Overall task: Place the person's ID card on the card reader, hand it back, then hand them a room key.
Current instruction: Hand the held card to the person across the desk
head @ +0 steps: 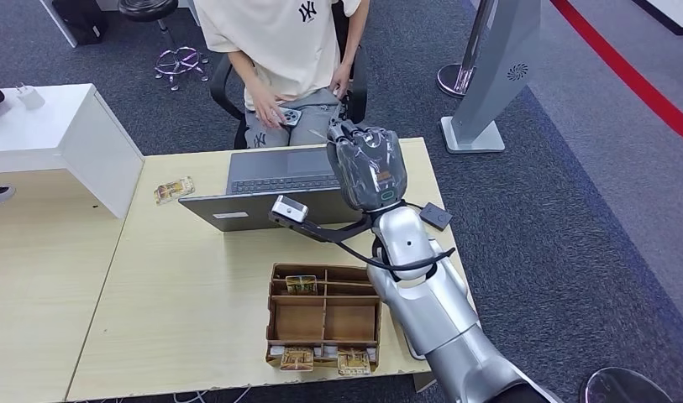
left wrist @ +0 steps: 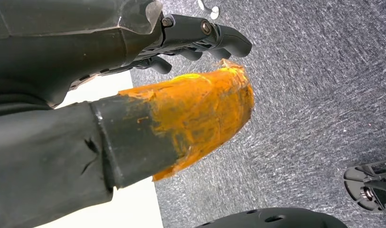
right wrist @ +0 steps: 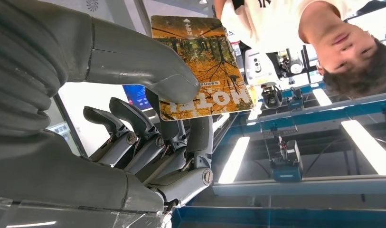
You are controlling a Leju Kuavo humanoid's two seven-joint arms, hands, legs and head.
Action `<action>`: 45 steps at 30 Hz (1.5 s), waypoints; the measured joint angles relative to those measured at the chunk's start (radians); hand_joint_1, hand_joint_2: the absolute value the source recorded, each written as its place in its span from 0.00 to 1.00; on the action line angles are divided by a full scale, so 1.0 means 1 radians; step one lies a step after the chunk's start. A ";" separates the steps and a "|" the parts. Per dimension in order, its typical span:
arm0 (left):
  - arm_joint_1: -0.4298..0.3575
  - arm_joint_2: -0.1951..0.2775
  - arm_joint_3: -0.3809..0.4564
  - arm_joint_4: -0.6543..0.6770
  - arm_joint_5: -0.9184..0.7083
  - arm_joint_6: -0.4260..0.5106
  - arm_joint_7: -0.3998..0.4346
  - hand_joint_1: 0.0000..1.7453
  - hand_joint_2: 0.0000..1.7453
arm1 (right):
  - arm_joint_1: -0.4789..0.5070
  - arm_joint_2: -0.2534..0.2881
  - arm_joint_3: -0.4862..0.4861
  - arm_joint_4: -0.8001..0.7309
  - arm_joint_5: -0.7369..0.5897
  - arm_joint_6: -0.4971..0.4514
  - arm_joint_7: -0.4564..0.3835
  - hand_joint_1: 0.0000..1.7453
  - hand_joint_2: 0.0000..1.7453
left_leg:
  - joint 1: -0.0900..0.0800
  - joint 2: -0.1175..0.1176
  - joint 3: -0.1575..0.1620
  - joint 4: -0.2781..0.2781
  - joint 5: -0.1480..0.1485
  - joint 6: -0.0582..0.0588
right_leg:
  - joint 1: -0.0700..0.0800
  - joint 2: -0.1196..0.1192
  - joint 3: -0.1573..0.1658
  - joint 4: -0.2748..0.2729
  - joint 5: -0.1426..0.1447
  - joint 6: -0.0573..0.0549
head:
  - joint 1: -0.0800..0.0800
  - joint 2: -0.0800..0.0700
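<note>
Gripped in the right hand (right wrist: 148, 128): a room key (right wrist: 202, 66), a card printed with autumn trees and the word "HOTEL", pinched between the thick thumb and the darker fingers (right wrist: 134, 118). Raised on the right arm above the far right part of the table (head: 186, 285), just in front of the seated person (head: 287, 50), with the back of the hand (head: 367, 164) turned to the head camera. Printed on the person's pale shirt: an "NY" logo. Resting in the person's lap: both of their hands with a small device.

Left hand (left wrist: 200, 40): hanging over grey carpet, dark fingers curled, thumb tip coated orange; cannot tell whether anything is held.

On the table: an open laptop (head: 275, 189), a small dark card reader (head: 436, 216) to its right, 2 loose cards (head: 173, 190) to its left. Nearer, a wooden box (head: 325, 323) with compartments: 1 card standing in a far slot, 2 more cards at the near edge.
</note>
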 joint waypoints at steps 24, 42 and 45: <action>0.000 0.001 -0.011 0.000 -0.004 -0.006 0.003 0.00 0.00 | -0.018 -0.006 0.035 0.029 0.001 0.000 0.013 1.00 1.00 | 0.000 0.000 0.000 0.000 0.000 0.000 | 0.000 0.000 0.000 0.000 0.000 0.000 | 0.000 0.000; 0.000 0.001 -0.011 0.000 -0.001 -0.001 0.019 0.00 0.00 | 0.013 -0.015 0.063 -0.004 -0.010 -0.001 0.044 0.00 0.00 | 0.000 0.000 0.000 0.000 0.000 0.000 | 0.000 0.000 0.000 0.000 0.000 0.000 | 0.000 0.000; 0.000 0.001 -0.011 0.000 0.007 0.003 0.019 0.00 0.00 | 0.054 -0.015 0.058 -0.059 -0.043 -0.001 -0.004 0.00 0.00 | 0.000 0.000 0.000 0.000 0.000 0.000 | 0.000 0.000 0.000 0.000 0.000 0.000 | 0.000 0.000</action>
